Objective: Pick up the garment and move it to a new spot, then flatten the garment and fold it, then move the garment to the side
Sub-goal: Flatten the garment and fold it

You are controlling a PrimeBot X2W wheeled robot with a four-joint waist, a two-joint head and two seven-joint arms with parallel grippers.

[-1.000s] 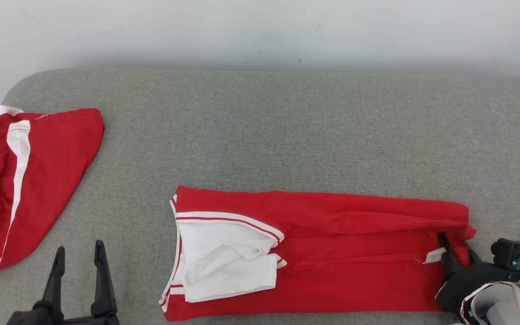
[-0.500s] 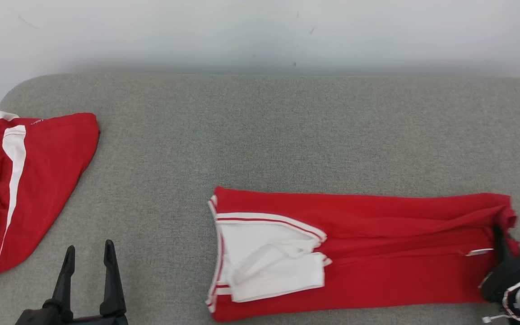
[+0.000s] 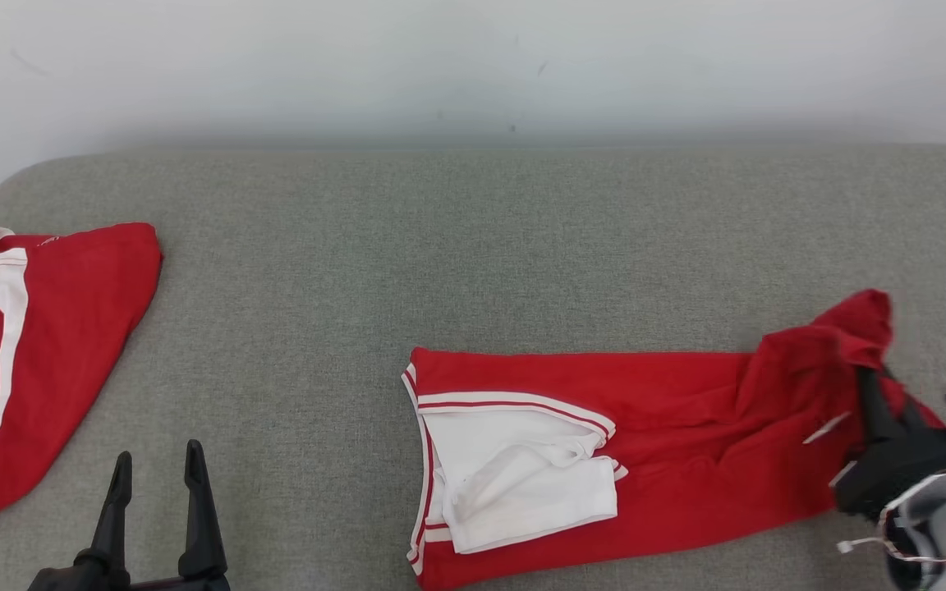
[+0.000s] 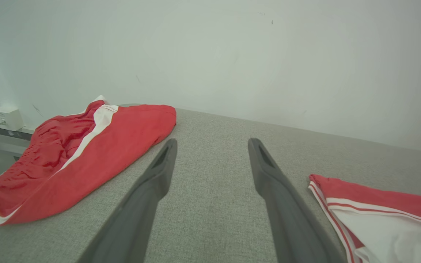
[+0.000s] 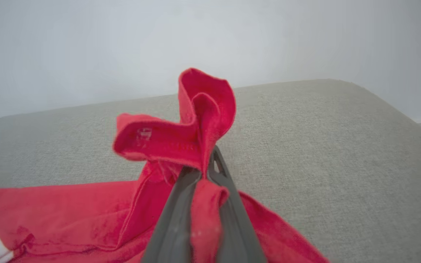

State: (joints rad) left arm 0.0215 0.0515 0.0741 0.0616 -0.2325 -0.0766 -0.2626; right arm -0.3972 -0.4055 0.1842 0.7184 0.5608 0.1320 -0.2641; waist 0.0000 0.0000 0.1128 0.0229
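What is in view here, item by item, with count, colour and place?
shirt: one, red with white panels and stripes, folded long at centre-right of the surface, its right end lifted
shorts: one, red with a white stripe, at the surface's left end
padded surface: one, grey fabric, under both garments
wall: one, white, behind the surface
box: one, small and white, on a ledge by the wall beyond the shorts
left gripper: one, dark, open, empty, over bare surface at lower left
right gripper: one, dark, shut on the shirt's right end, holding it raised
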